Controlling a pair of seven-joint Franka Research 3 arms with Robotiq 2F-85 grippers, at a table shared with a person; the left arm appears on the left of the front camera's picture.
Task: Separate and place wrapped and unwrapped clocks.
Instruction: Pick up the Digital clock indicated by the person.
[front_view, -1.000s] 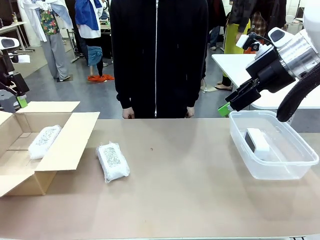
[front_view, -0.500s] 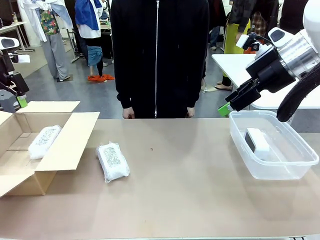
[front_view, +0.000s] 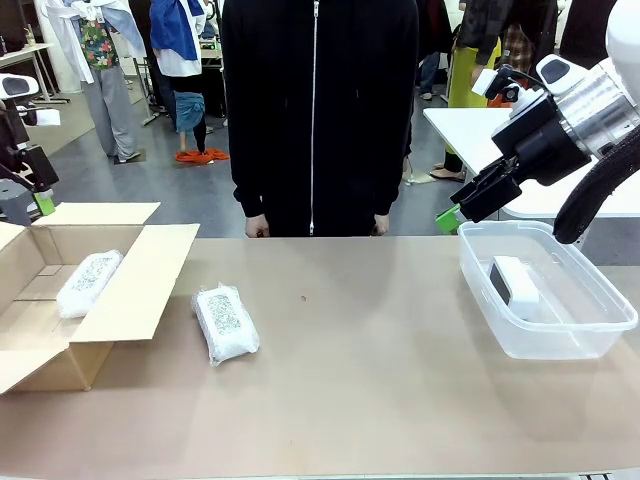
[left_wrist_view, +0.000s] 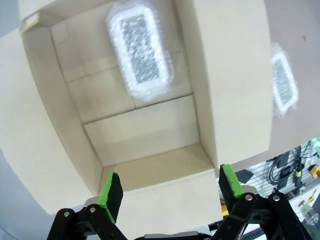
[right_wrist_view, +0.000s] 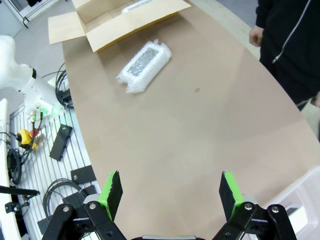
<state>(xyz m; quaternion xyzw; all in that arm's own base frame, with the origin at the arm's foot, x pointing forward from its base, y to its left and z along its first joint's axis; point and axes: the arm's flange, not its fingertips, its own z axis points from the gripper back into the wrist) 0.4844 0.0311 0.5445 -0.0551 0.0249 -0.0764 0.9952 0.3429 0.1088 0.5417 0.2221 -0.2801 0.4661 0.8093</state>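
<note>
Across the tan table (front_view: 400, 400) on my front feed, a person (front_view: 318, 110) in a black zip jacket stands at the far edge with both hands down by it. At my left sits the open cardboard box (front_view: 135, 290), flaps spread, and at my right the clear tub (front_view: 560, 345), well apart from the box. One wrapped clock (front_view: 88, 283) lies inside the box with its grey speckled panel up and its long axis on a diagonal, near end toward my left and far end swinging right. A second wrapped clock (front_view: 226, 323) lies flat on the bare table just beside the box's right flap, panel up. Its long axis runs roughly near to far, with the far end angled a little toward the box. The bare clock (front_view: 515, 287) lies on the floor of the tub, also lengthwise near to far, with a dark side face turned toward the middle of the table. My left claw (left_wrist_view: 170, 187) hangs over the open box, its green pads spread wide with nothing between them. My right claw (right_wrist_view: 170, 192) is raised by the tub's far left corner, parted just as wide and empty, looking back over the table
</note>
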